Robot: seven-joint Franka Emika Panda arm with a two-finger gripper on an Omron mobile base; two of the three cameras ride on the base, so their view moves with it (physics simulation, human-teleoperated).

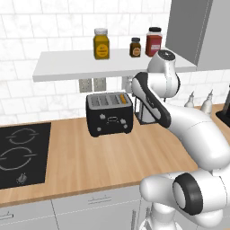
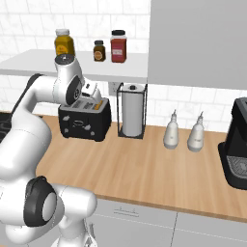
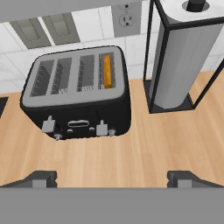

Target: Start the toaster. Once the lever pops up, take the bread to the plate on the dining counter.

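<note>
Toaster (image 3: pixel 78 94): black box with a silver-grey top, standing on the wooden table (image 1: pixel 90 157) against the tiled wall, knobs and levers facing the robot.
Slots: four in a row; in the hand view the rightmost one holds the bread (image 3: pixel 107 71), only its orange-brown edge showing; the other three look dark and bare.
Shelf (image 1: pixel 67 65): white, above the toaster, carrying three jars, a yellow jar (image 1: pixel 101 43), a small brown jar (image 1: pixel 135 47) and a red jar (image 1: pixel 153 42).
Paper towel holder (image 3: pixel 177 61): black wire frame with a white roll inside, just beside the toaster on the bread's side.
Fingers (image 3: pixel 111 178): spread wide, as far apart as they go, holding nothing, touching nothing.
Bread and fingers: the hand hangs above and in front of the toaster, looking down on it; the slice sits beyond the tips, well apart from both.
Cooktop (image 1: pixel 20 152): black, set into the table on the toaster's far side from the roll.
</note>
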